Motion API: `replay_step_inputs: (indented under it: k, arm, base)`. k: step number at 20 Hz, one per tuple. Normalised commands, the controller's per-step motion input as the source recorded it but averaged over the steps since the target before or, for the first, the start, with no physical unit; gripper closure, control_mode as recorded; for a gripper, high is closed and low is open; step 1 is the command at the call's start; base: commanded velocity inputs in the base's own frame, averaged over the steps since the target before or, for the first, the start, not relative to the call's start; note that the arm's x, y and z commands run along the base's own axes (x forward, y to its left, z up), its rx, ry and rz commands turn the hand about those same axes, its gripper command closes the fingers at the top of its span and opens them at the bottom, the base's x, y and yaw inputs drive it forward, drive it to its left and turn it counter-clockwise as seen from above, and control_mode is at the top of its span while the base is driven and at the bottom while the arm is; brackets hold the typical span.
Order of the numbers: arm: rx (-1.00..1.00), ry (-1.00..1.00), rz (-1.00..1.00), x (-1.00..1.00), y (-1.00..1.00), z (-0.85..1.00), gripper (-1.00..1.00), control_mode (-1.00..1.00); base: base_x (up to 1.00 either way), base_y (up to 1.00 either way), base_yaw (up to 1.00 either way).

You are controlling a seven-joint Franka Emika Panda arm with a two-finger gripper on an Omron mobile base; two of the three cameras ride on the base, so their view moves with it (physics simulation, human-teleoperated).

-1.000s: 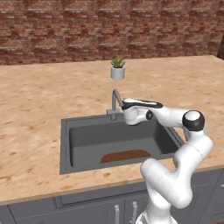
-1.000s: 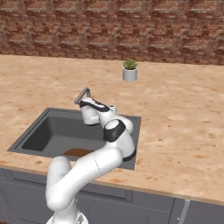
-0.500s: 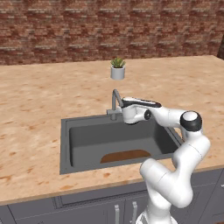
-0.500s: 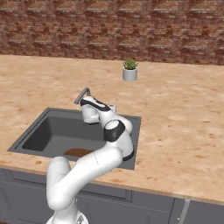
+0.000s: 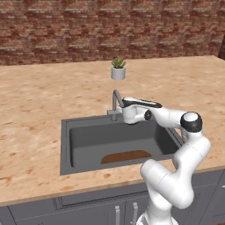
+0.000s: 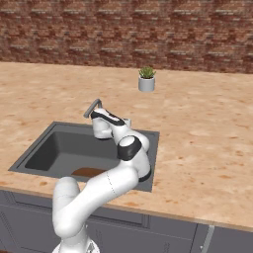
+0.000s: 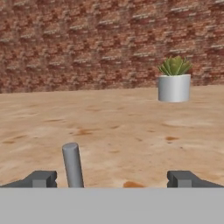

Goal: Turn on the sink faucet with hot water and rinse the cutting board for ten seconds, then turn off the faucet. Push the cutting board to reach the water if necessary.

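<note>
cutting board dry in the sink, end effector at the faucet

the cutting board lies flat on the floor of the sink, against its near wall, and in the right base view we see its reddish-brown edge just past the arm. the sink is set into the speckled tabletop. the sink faucet stands at the back rim, well apart from the board.

we see our end effector reaching level across the basin toward the faucet, just beside the gooseneck. in the hand view the two fingertips stand spread wide apart, and a grey upright rod of the sink faucet rises between them, nearer the left tip; we cannot tell whether it touches either one. nothing is pinched. in the right base view the sink faucet shows just beyond the hand.

a small potted plant sits on the tabletop behind the faucet, before the brick wall; it shows in the hand view too.
</note>
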Motion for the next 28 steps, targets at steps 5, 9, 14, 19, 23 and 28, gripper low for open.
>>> replay_step_inputs:
  k: [5, 9, 14, 19, 23, 28]
  arm:
    - [0.0, 0.0, 0.0, 0.04, 0.0, 0.0, -1.0, -1.0]
    - [0.0, 0.0, 0.0, 0.06, 0.0, 0.0, -1.0, -1.0]
    - [0.0, 0.0, 0.0, 0.0, -0.01, 0.0, -1.0, -1.0]
    - [0.0, 0.0, 0.0, 0.0, -0.09, 0.0, -1.0, -1.0]
    - [0.0, 0.0, 0.0, 0.0, -0.12, 0.0, -1.0, -1.0]
    - [0.0, 0.0, 0.0, 0.0, -0.07, 0.0, -1.0, -1.0]
  base:
    - [0.0, 0.0, 0.0]
    - [0.0, 0.0, 0.0]
    - [0.0, 0.0, 0.0]
    - [0.0, 0.0, 0.0]
    - [0.0, 0.0, 0.0]
    - [0.0, 0.0, 0.0]
